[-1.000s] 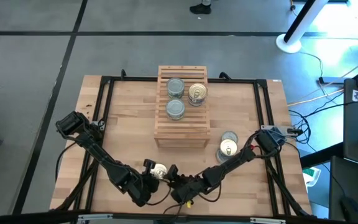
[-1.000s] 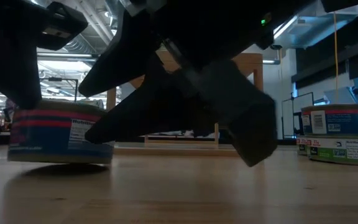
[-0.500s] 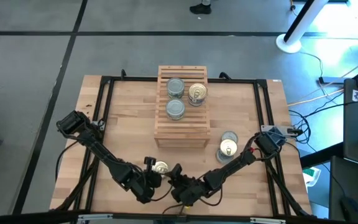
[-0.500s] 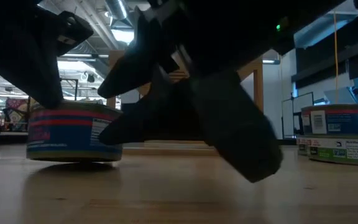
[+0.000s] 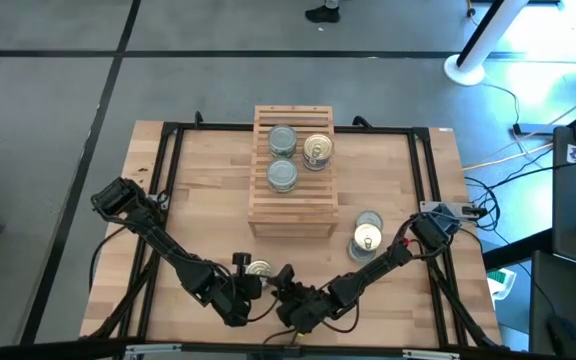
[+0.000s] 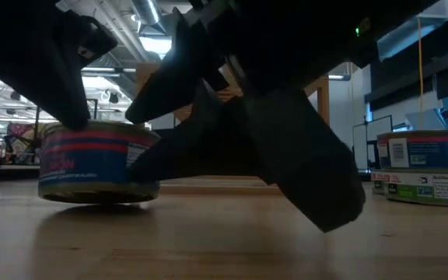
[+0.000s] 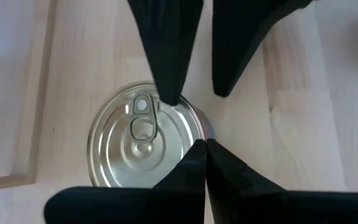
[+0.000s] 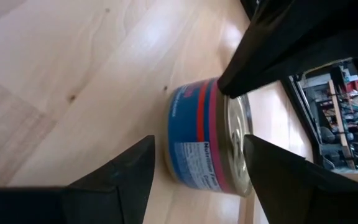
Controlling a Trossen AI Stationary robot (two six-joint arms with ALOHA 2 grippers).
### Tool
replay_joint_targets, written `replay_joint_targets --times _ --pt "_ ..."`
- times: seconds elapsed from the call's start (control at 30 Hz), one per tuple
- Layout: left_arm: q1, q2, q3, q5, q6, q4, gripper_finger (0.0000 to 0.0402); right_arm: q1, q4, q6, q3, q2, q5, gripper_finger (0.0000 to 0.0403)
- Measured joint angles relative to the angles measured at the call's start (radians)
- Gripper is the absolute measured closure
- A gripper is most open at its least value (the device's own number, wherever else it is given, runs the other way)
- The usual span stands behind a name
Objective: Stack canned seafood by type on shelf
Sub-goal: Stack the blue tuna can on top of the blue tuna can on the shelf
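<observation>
The butcher-block wooden tabletop (image 5: 208, 215) carries the light-wood slatted shelf (image 5: 293, 212) at its middle-far part, and both dark arms meet low at the near edge, where much is blocked. In the low view the arms fill the frame and hide most of the shelf behind them. On the shelf sit two silver-topped tins (image 5: 282, 140) (image 5: 282, 175) and one gold pull-tab tin (image 5: 317, 150), all upright. To the right of the shelf, on the table, a stack of tins (image 5: 367, 233) stands, cut by the frame edge in the low view (image 6: 422, 167).

The blue-and-red-labelled round tin with a silver pull-tab top (image 5: 259, 269) stands upright near the front edge, its short axis vertical, lid up. The left gripper (image 7: 182, 121) sits right over it, its fingers shut together, tips at the rim; whether it actually grips the tin, I cannot tell. The right gripper (image 8: 197, 165) lies just right of that tin, jaws spread wide, the tin (image 8: 210, 140) ahead of the gap, not between the fingers.
</observation>
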Motion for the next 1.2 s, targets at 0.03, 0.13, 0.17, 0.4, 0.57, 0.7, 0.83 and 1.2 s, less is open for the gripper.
replay_joint_targets --times 0.03,0.13,0.17,0.4,0.57,0.7,0.83,1.2 --pt "0.0 0.0 0.0 0.0 0.0 0.005 0.0401 0.0 -0.001 0.0 0.0 0.0 0.008 0.0162" --pt "0.0 0.0 0.0 0.0 -0.013 0.011 0.0401 0.0 -0.002 0.0 0.0 0.0 0.026 0.0162" --pt "0.0 0.0 0.0 0.0 -0.019 0.011 0.0401 0.0 -0.003 0.0 0.0 0.0 0.028 0.0162" --pt "0.0 -0.003 0.0 0.0 -0.022 0.015 0.0401 0.007 -0.006 0.0 0.0 0.0 0.022 0.0162" --pt "0.01 -0.011 0.0 0.0 -0.022 0.021 0.0401 0.028 -0.001 0.002 0.0 0.0 0.048 0.0162" --pt "0.021 -0.011 0.0 0.0 -0.016 0.04 0.0401 0.035 -0.001 0.018 -0.001 0.0 0.084 0.0162" --pt "0.027 -0.011 0.0 0.0 -0.017 0.04 0.0401 0.032 -0.002 0.058 -0.001 0.0 0.094 0.0162" --pt "0.027 -0.011 0.0 0.0 -0.022 0.043 0.0401 0.04 -0.04 0.159 -0.001 0.0 0.121 0.0162"
